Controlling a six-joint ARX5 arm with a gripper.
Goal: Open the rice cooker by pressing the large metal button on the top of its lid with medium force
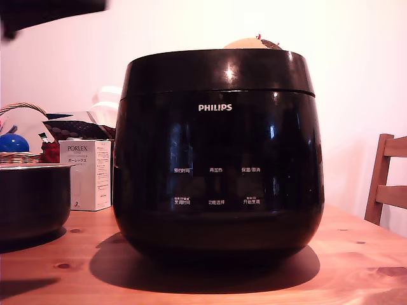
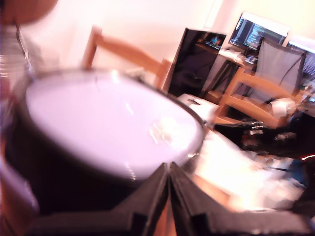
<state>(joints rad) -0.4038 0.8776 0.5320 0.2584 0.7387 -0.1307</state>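
- Nearest my wrist camera, the gripper [image 2: 170, 172] is showing its 2 dark fingers pressed together, with only a thin seam between them and nothing clamped.
- Just beyond the tips, the lid [image 2: 110, 128] is filling the wrist view as a wide, pale, glaring disc; motion blur is smearing it, so I cannot pick out the button.
- I am seeing the rice cooker [image 1: 216, 155] sitting closed in the middle of the wooden table [image 1: 356, 267], its white PHILIPS lettering and 6 small labels facing the exterior camera.
- At the exterior view's left, a smaller dark pot [image 1: 32, 200] is standing near the cooker, with a white box [image 1: 89, 175] behind it and a basket [image 1: 19, 136] further back.
- At the exterior view's right, a wooden chair [image 1: 388, 181] is standing by the table edge.
- A dark blurred shape [image 1: 48, 13] is hanging in the exterior view's upper left corner.
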